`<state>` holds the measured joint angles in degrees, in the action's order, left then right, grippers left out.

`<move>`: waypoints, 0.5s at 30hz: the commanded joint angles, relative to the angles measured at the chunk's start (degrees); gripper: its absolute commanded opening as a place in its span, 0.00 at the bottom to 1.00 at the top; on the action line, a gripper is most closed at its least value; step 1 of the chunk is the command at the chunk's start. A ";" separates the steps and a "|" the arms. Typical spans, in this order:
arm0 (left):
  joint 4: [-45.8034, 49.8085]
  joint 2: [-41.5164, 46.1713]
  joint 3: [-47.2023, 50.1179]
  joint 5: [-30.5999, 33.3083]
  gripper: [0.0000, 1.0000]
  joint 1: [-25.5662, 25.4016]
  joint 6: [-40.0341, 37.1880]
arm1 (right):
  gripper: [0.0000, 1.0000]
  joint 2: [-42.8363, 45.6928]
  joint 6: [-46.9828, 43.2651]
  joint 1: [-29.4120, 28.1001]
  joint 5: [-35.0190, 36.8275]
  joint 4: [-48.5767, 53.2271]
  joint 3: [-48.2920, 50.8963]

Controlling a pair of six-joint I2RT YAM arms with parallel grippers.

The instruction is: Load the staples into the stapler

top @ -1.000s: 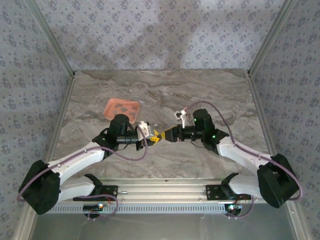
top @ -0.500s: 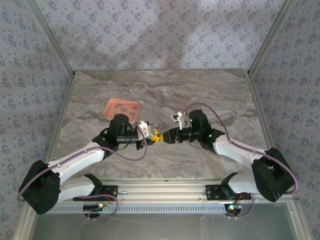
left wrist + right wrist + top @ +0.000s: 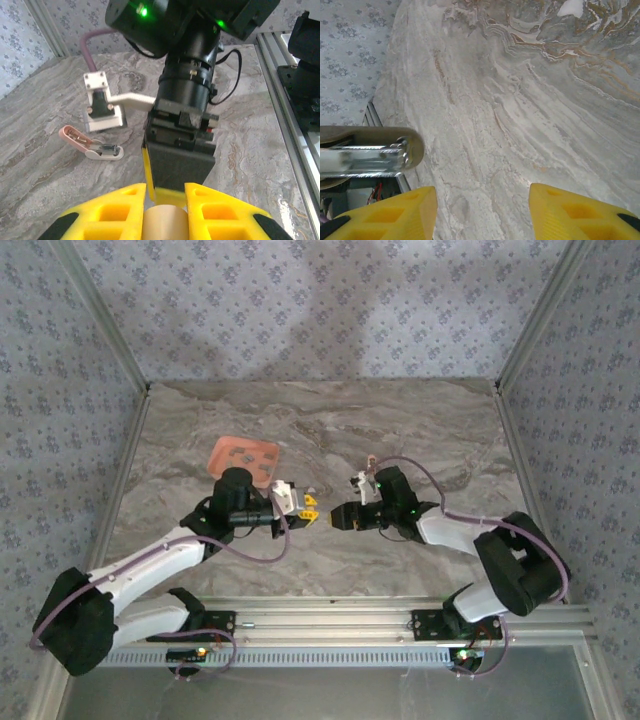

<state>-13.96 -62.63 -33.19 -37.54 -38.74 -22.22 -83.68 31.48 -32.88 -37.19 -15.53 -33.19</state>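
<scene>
From above, the marbled worktop [image 3: 400,430] carries a salmon-orange tray [image 3: 243,457] on its far left. Tiny dark specks inside it are the staples [image 3: 247,455], and several can be made out singly. Both arms reach toward the middle. The left gripper [image 3: 310,506] points right and the right gripper [image 3: 338,517] points left, so the two face each other with a narrow gap between them, near the tray but clear of it.

In the left wrist view, the left gripper's yellow fingers [image 3: 112,212] sit at the bottom edge. Its jaws are closed on a small tan rounded piece [image 3: 165,222], and I cannot tell what that piece is. Straight ahead, the right arm's dark wrist and black jaw block loom close, with green lights glowing on the housing. The stapler [image 3: 92,146] lies on the worktop on the far side of the two grippers. It is hinged open, with a pale pink half holding a metallic channel and a white half beside it. Nothing touches it. A white bracket [image 3: 102,102] on the right arm hangs above it.

In the right wrist view, the right gripper [image 3: 482,210] has its jaws well apart, with bare worktop in the gap and nothing held. At the left edge, just above one yellow finger [image 3: 395,210], is a blurred brownish thing with a shiny metal strip [image 3: 367,152]. It is too close and out of focus to identify. Patterned wall shows at the upper left.
</scene>
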 commanded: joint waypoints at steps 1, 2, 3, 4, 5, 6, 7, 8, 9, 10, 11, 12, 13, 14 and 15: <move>-2.42 1.64 0.14 -0.15 0.02 -0.17 1.03 | 0.52 -0.70 1.33 -0.21 -0.14 -5.57 0.36; -2.09 1.97 0.14 0.81 0.03 -0.16 1.04 | 0.52 -0.19 1.10 -0.16 0.05 -5.81 0.71; -1.84 2.30 0.22 1.76 0.03 -0.11 0.97 | 0.52 0.72 0.68 -0.23 0.53 -6.06 1.32; -1.90 2.66 0.45 2.81 0.03 -0.10 0.99 | 0.53 2.19 -0.17 -0.10 1.46 -6.24 2.17; -1.93 2.94 0.58 3.56 0.03 -0.04 0.95 | 0.54 4.12 -1.35 -0.08 2.42 -6.14 2.99; -1.89 3.19 0.71 3.82 0.03 -0.10 0.95 | 0.55 5.67 -2.71 0.00 3.35 -5.67 3.51; -1.87 3.35 0.78 3.81 0.03 -0.03 1.07 | 0.56 7.81 -4.90 0.09 4.77 -4.51 3.87; -1.94 3.36 0.76 3.50 0.03 -0.02 1.05 | 0.57 9.99 -7.71 -0.06 5.72 -3.47 4.18; -1.92 3.34 0.67 3.02 0.03 -0.02 1.17 | 0.58 11.58 -10.78 -0.04 5.93 -2.90 4.34; -1.83 3.29 0.52 2.36 0.04 0.05 1.17 | 0.61 13.33 -14.96 -0.14 5.58 -2.06 4.36; -1.69 3.22 0.37 1.66 0.04 0.00 1.21 | 0.63 14.83 -20.47 -0.46 4.88 -1.54 4.53; -1.56 3.13 0.19 1.05 0.04 0.00 1.13 | 0.64 16.00 -25.24 -1.01 4.96 -0.95 4.63; -1.43 2.99 0.11 0.36 0.04 -0.02 1.04 | 0.64 17.28 -31.39 -1.82 4.76 0.44 4.57; -1.17 2.95 -0.05 -0.46 0.04 -0.02 0.88 | 0.64 18.20 -37.20 -2.85 5.39 1.57 4.52; -1.07 2.95 -0.12 -1.09 0.04 0.01 0.78 | 0.64 18.69 -42.45 -3.99 6.94 2.90 4.25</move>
<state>-13.91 -60.38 -33.08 -35.48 -38.74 -21.41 -66.70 8.86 -34.63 -32.42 -17.21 -29.06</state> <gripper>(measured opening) 0.210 0.640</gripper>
